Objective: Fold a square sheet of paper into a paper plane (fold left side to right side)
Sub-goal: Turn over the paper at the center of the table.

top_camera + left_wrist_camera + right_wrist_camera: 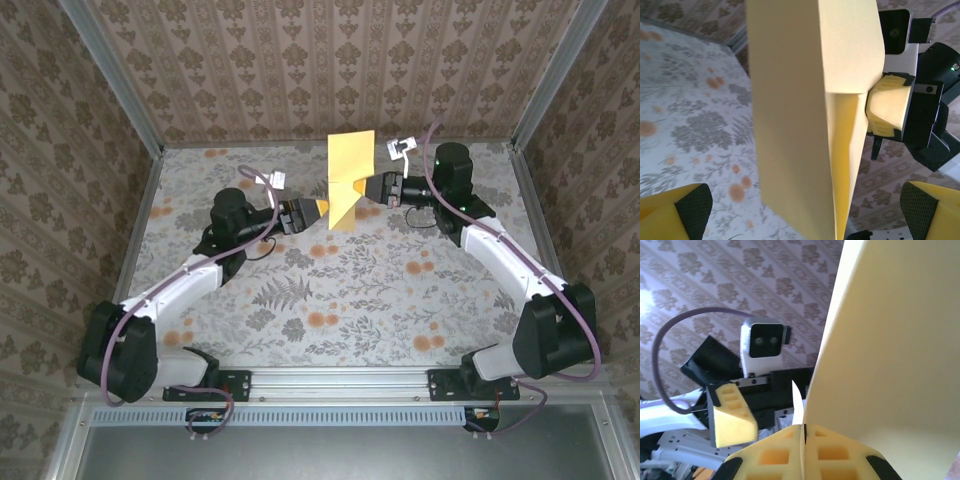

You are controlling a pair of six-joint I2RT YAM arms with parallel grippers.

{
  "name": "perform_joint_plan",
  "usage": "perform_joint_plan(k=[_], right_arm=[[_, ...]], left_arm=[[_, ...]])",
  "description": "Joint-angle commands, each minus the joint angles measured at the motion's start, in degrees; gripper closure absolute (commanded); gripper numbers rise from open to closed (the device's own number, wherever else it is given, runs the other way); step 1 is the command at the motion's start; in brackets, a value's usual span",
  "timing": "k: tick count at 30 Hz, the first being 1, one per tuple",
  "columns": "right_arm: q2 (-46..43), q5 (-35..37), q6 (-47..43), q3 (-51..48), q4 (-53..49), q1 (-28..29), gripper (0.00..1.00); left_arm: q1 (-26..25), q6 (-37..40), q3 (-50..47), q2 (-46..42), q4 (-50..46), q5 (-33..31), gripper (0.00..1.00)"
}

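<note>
The right gripper [803, 447] is pinched shut on one side edge of the square sheet of paper [350, 178], which stands up from its fingertips, well above the table [400, 290]. The left gripper [318, 208] gapes wide, holding nothing, with the sheet just ahead between its spread fingers. One pinch carries everything, so I'd worry the thin sheet twists, sags or slips, or that the loose flap springs open. The left wrist view shows that folded flap and its crease; the top view shows instead how the sheet hangs between both hands.
</note>
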Motion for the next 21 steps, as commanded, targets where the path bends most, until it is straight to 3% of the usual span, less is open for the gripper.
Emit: perform_joint_plan(k=[1,5,8,11,15,17,21], right_arm=[[-0.3,-3.8,1.8,2.5,2.5,1.6,0.93],[0.3,-4.1,2.1,3.1,2.1,2.7,0.93],[0.2,-3.4,2.5,2.5,2.2,2.7,0.92],[-0.1,-2.5,2.2,1.7,1.7,2.8,0.9],[-0.3,-1.9,0.4,0.9,-1.3,1.8,0.87],[-0.3,-1.6,0.0,0.4,-2.4,1.2,0.84],[-1.0,1.7,-3.7,-0.1,-8.9,-0.4,0.7]], left_arm=[[-1.1,-3.3,3.1,1.6,7.1,4.1,0.02],[-1.9,-3.9,4.7,3.0,8.8,5.2,0.09],[-2.1,-3.8,5.0,2.8,8.8,5.2,0.21],[-2.1,-3.4,4.7,2.3,8.3,4.5,0.38],[-2.0,-2.3,4.1,1.2,5.7,3.4,0.78],[-2.0,-2.0,3.9,0.8,5.0,3.2,0.86],[-1.8,0.7,3.9,-0.9,-0.5,2.0,0.9]])
